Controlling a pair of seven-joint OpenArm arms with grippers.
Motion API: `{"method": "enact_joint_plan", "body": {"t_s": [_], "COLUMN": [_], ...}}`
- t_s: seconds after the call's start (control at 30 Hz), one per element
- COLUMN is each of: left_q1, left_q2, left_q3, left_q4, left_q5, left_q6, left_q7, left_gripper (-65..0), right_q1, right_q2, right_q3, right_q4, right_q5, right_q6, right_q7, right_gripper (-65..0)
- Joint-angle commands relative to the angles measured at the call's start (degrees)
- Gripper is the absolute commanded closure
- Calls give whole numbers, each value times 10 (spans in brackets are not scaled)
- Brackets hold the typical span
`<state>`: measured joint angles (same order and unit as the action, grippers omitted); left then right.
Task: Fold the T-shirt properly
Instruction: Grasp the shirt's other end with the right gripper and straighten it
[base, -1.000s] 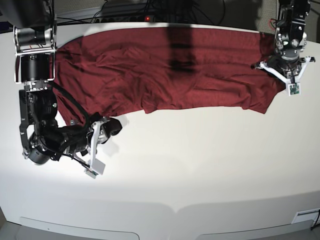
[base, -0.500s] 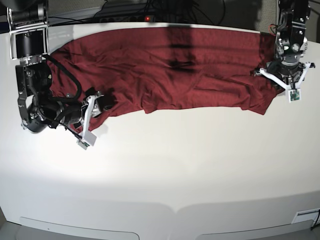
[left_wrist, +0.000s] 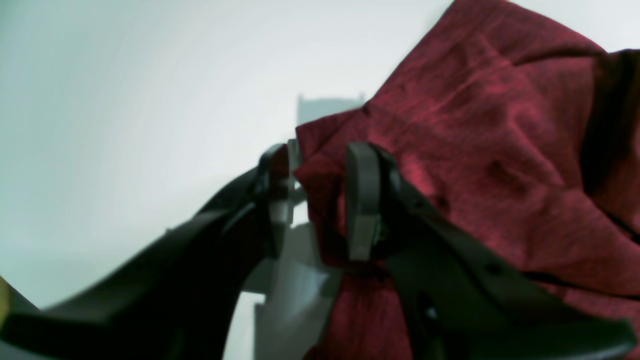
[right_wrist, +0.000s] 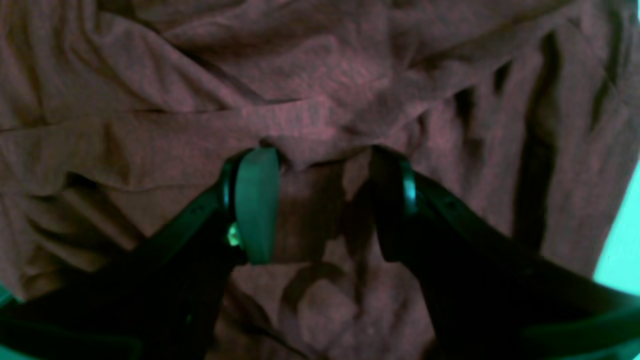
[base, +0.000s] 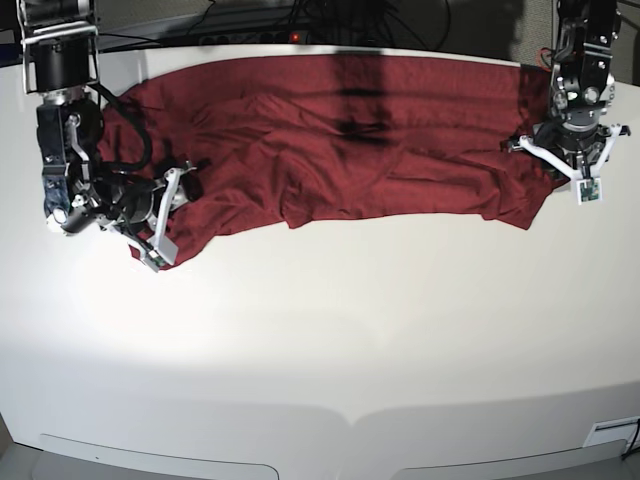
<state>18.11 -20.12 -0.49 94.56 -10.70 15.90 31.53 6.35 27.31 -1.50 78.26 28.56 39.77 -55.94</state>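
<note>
Inspection: maroon T-shirt (base: 340, 140) spread wrinkled across the far half of the white counter (base: 330, 340).

Nearest me, bare counter. Farther back, my right gripper (right_wrist: 320, 200) rests over the shirt's end, jaws parted, cloth bunched between them, nothing clamped. My left gripper (left_wrist: 315, 200) straddles the opposite edge; jaws apart, whether they pinch it I cannot tell.

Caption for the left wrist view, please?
Left gripper straddling a bunched edge of the maroon T-shirt over the white table.
</note>
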Motion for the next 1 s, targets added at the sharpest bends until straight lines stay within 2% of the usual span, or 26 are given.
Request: {"method": "enact_joint_plan", "body": {"t_s": [0.0, 0.3, 0.5, 0.57, 0.6, 0.67, 0.77, 0.87, 0.97], "left_q1": [-2, -2, -2, -2, -2, -2, -2, -2, -2], "left_q2": [-7, -7, -7, -7, -7, -7, -7, -7, -7], "left_q3": [-3, -40, -55, -55, -55, -55, -55, -55, -55], "left_q4": [11, 11, 11, 11, 11, 11, 11, 11, 11], "left_q5": [13, 18, -18, -18, -18, -18, -18, -17, -17], "left_q6": [2, 2, -12, -14, -14, -13, -13, -14, -13], "left_q7": [-12, -11, -12, -14, -18, -25, -30, -30, -30], "left_gripper": [-192, -192, -191, -191, -191, -190, -146, 0, 0], "right_q1": [6, -27, -28, -22, -20, -16, -16, -16, -18], "right_q2": [10, 10, 12, 12, 12, 12, 9, -1, -12], "right_q3": [12, 122, 181, 195, 200, 201, 201, 201, 191], "right_q4": [0, -1, 2, 8, 11, 11, 11, 11, 11], "right_q5": [-5, 10, 103, 152, 184, 249, 306, 299, 295], "right_q6": [2, 2, 2, 2, 2, 2, 2, 2, 2], "right_q7": [0, -4, -13, -37, -53, -90, -126, -129, -129], "right_gripper": [-299, -299, -299, -299, -288, -211, -12, 0, 0]}}
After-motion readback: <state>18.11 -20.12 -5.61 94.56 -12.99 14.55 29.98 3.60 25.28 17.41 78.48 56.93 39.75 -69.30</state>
